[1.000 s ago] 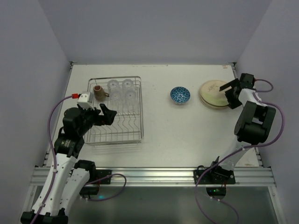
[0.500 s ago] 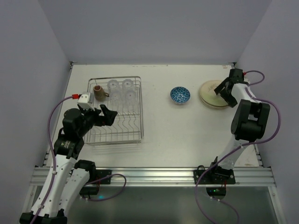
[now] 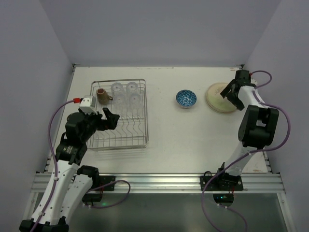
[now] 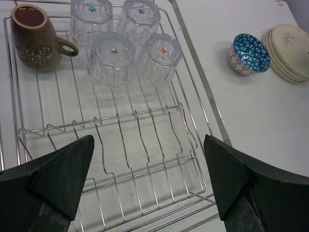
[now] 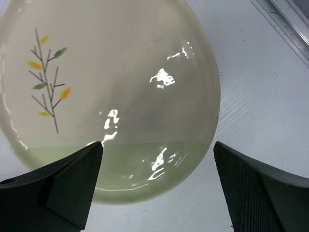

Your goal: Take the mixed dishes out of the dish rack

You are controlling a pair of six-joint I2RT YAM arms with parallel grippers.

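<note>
Silver wire dominates the scene: the dish rack (image 4: 145, 159) is shown with its plate slots bare and only its far end occupied. Four clear glasses (image 4: 112, 58) are clustered there, apparently upended so they can drain. A brown mug (image 4: 35, 37) is set just beside them at the rack's far left corner, seemingly upright. The left hand (image 4: 148, 150) is held above the rack's near end, spread wide and empty, and is pointed toward the glasses. That pose is judged to be a line-up for the next pick.

To the right of the rack, well apart from it, a blue-patterned bowl (image 3: 186, 98) is seen on the tabletop (image 3: 183, 135). Farther right again, cream plates (image 3: 217, 99) are piled in one stack, a layout judged to save room. The right hand (image 5: 157, 150) is poised over the top plate, released, with nothing gripped.

How many plates are stacked cannot be counted. Whether the right fingers touch the top plate cannot be told. That plate is cut off at the frame's edge in the wrist view, and the rack's near corners are masked by the left fingers.
</note>
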